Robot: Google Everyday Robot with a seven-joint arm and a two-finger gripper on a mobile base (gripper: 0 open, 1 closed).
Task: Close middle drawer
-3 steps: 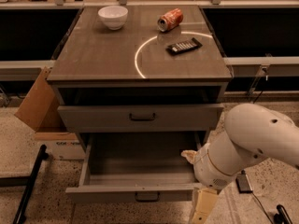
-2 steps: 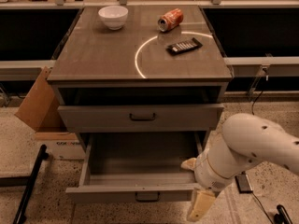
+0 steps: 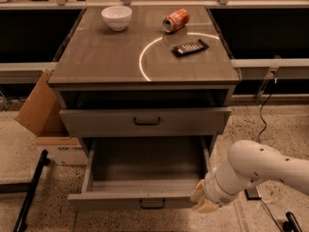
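Your gripper hangs low at the right front corner of the middle drawer; it is partly open and closing. Far to its left and higher leans a cardboard box. Just left of it, the middle drawer stands pulled well out. Well above it, on the cabinet top, you see a white bowl, a tipped can and a dark flat device.

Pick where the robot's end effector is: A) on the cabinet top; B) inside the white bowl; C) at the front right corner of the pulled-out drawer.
C: the end effector sits at the front right corner of the grey-brown wooden middle drawer.
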